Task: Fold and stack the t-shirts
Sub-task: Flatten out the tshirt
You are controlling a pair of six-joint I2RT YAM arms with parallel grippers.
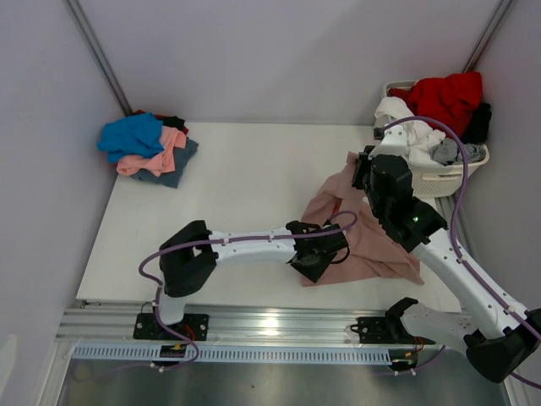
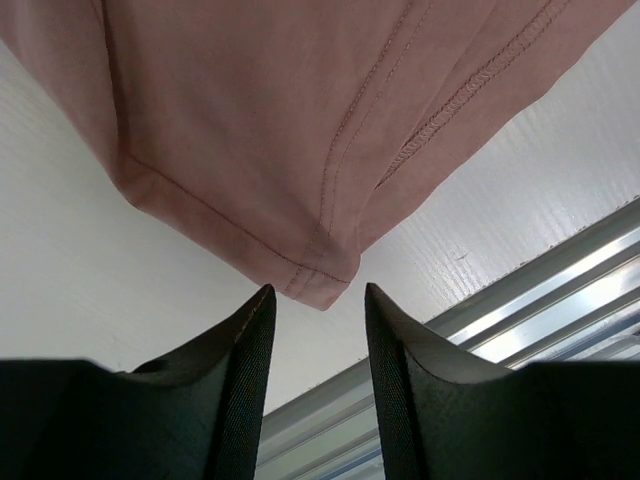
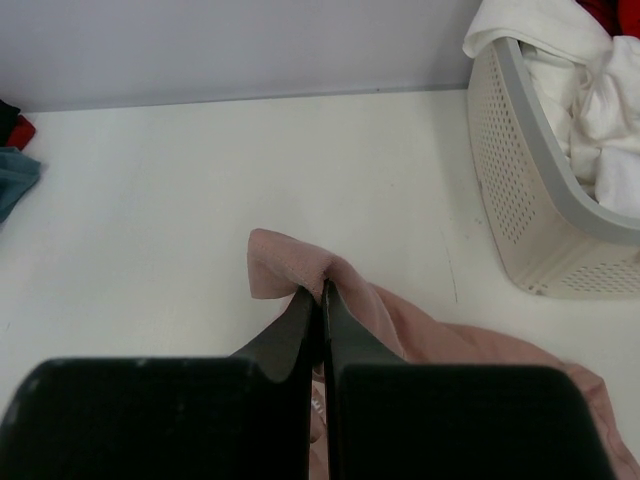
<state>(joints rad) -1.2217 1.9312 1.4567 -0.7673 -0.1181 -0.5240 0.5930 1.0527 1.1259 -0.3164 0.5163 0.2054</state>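
A dusty-pink t-shirt (image 1: 372, 241) lies crumpled on the white table (image 1: 245, 186) at the front right. My right gripper (image 3: 321, 290) is shut on a raised fold of the pink shirt (image 3: 290, 265) at its far edge and holds it lifted. My left gripper (image 2: 318, 300) is open, its fingertips just short of a hemmed corner of the pink shirt (image 2: 320, 285) near the table's front edge. In the top view the left gripper (image 1: 314, 260) sits at the shirt's near-left corner. A pile of blue, salmon and slate shirts (image 1: 145, 148) lies at the back left.
A white slatted laundry basket (image 1: 444, 173) stands at the back right holding red, white and grey clothes; it also shows in the right wrist view (image 3: 530, 200). A metal rail (image 1: 270, 326) runs along the table's front edge. Grey walls enclose the table.
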